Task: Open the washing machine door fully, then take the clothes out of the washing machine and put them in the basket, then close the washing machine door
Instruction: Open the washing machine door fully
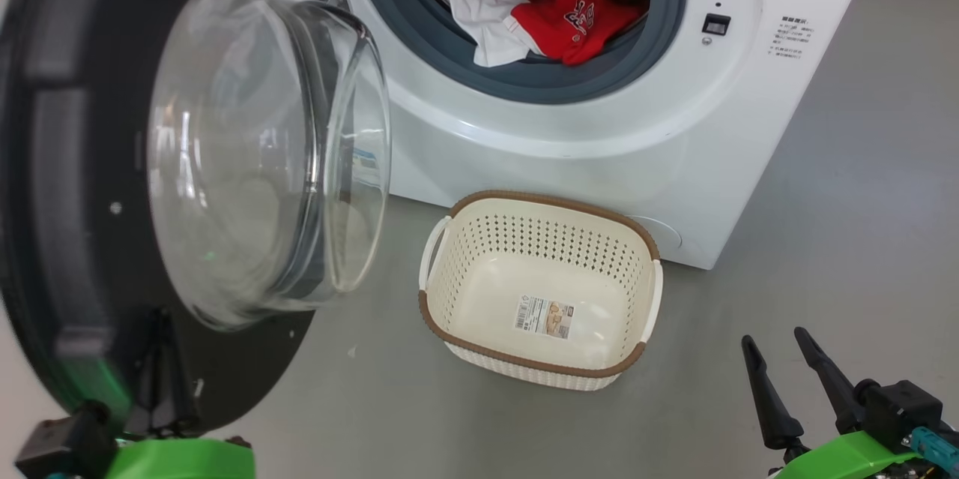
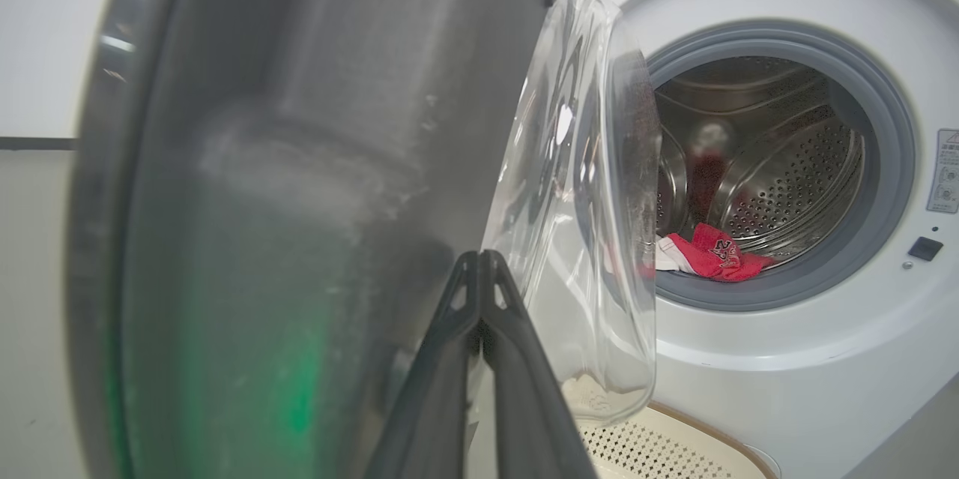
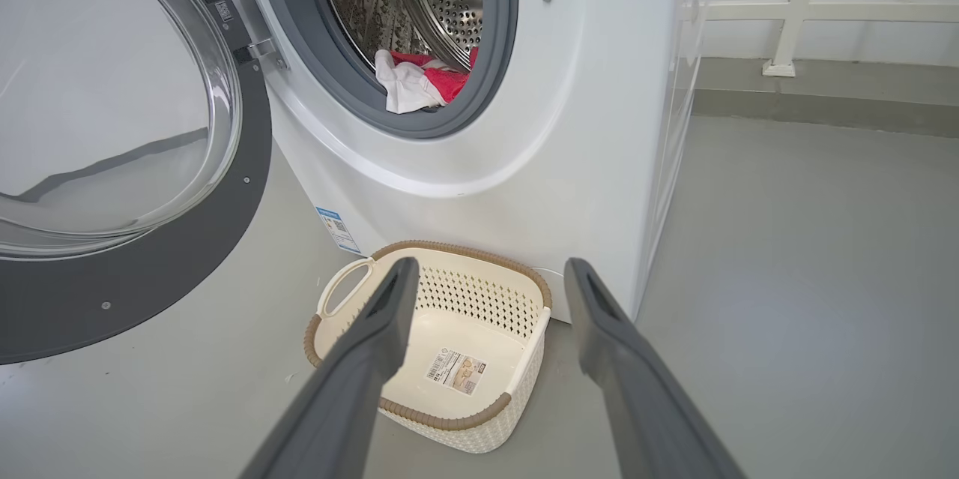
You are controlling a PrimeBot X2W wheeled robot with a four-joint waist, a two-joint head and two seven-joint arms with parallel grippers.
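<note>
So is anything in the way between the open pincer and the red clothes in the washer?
Nothing I can see. The door is swung aside to the left, so the clothes in the washing machine are exposed to the right pincer.

You have 1 washing machine with 1 door, 1 basket with 1 paper label, and 1 heap of red and white clothes, too tangled to count. You have 2 grippers: the left gripper and the right gripper.
</note>
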